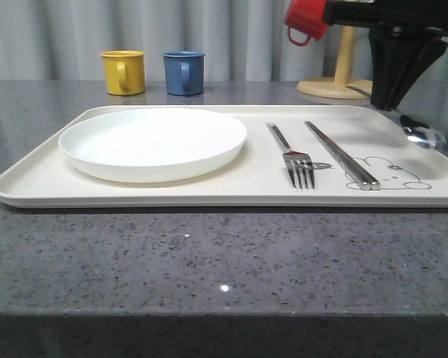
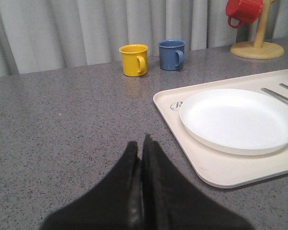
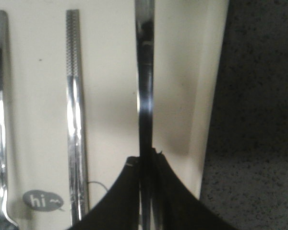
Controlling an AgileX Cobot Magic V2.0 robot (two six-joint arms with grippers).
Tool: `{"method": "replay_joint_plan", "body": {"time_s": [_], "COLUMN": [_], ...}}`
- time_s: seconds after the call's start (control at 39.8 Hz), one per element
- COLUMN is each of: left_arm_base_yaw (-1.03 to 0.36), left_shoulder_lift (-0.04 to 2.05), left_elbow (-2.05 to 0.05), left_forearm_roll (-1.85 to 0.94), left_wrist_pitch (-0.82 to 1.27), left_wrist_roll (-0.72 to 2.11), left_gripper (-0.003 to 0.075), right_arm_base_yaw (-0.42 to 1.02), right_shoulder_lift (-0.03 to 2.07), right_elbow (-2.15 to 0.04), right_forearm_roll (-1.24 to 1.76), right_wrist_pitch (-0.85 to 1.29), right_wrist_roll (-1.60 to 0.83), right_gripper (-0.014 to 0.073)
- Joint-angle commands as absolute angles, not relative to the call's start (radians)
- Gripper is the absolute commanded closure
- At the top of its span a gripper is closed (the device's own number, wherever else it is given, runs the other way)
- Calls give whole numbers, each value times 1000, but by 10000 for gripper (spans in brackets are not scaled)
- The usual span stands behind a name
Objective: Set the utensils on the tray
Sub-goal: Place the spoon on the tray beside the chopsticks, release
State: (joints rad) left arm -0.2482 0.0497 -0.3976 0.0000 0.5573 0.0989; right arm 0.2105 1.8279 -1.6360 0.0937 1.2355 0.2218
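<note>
Right gripper (image 3: 146, 165) pinches the stiff, slick spoon (image 3: 145, 72) edge-on by its thin handle above the tray (image 3: 201, 96), while left gripper (image 2: 141, 148) idles closed, empty.

My left gripper (image 2: 143, 143) low, jaws pressed together, holding nothing. My right gripper (image 3: 146, 160) pointing down from raised arm, jaws clamped on thin shiny silver spoon handle (image 3: 145, 86).

Grey speckled stone-look countertop (image 1: 209, 261). The big cream tray (image 1: 172, 192) sits across the middle, running off past the right edge. Yellow mug (image 1: 124, 71) and blue mug (image 1: 184, 72) stand side by side along the back edge, wooden mug stand (image 1: 336, 83) toward the back right.
</note>
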Motion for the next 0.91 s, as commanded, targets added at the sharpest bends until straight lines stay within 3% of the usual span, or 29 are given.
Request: {"method": "replay_joint_plan", "body": {"time_s": [0.0,0.4,0.65,0.75,0.88], "left_arm_base_yaw": [-247,-247,-247,-247,-247], "left_shoulder_lift": [64,64,64,64,64], "left_elbow": [-422,-422,-422,-422,-422], "left_forearm_roll": [-11,-11,-11,-11,-11], "left_wrist_pitch": [476,478,478,478,478], "left_wrist_roll": [92,92,92,92,92], "left_gripper": [738,738,738,738,738], "right_arm_base_yaw": [208,208,208,208,208], "right_shoulder_lift": [1809,1836,1836,1834,1801], "right_elbow": [-1665,-1638,-1640,-1662,-1713], "right_forearm_roll": [103,110,110,109,109], "right_wrist_pitch": [1336,1336,1334,1335,1335], "right_wrist_roll": [237,245,245,244,243], "right_gripper": [631,623,363,312,310]}}
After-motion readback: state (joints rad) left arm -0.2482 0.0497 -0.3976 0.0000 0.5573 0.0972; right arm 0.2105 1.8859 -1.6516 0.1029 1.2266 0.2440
